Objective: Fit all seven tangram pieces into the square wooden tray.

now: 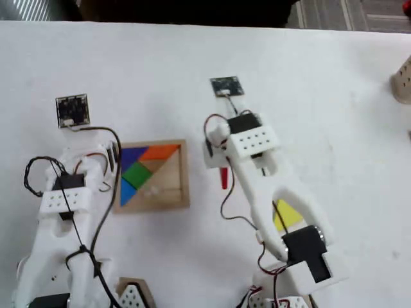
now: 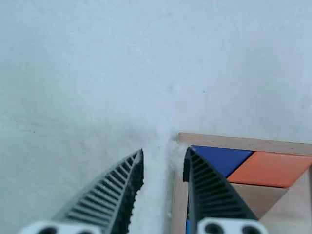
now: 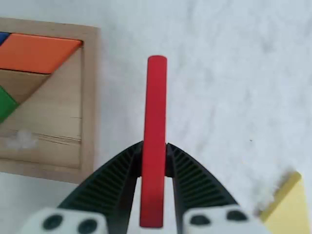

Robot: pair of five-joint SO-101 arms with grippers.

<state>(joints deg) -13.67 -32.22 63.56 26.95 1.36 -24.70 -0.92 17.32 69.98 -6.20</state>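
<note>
The square wooden tray point(image 1: 182, 173) lies between the arms and holds a blue triangle point(image 1: 131, 157), an orange piece point(image 1: 161, 152), a green piece point(image 1: 137, 173) and a small blue piece point(image 1: 126, 192). My right gripper point(image 3: 154, 148) is shut on a red piece point(image 3: 157, 97) held on edge over the white table, just right of the tray point(image 3: 90, 97). The red piece point(image 1: 223, 177) pokes out below that arm. A yellow piece point(image 1: 287, 215) lies under the right arm. My left gripper point(image 2: 164, 158) is open at the tray's far left corner point(image 2: 181, 140), one finger over the blue triangle point(image 2: 222, 158).
Two small circuit boards point(image 1: 72, 110) point(image 1: 226, 86) are mounted at the tips of the arms. A perforated wooden object point(image 1: 403, 80) stands at the right edge. Another perforated part point(image 1: 133, 294) sits at the front edge. The far half of the white table is bare.
</note>
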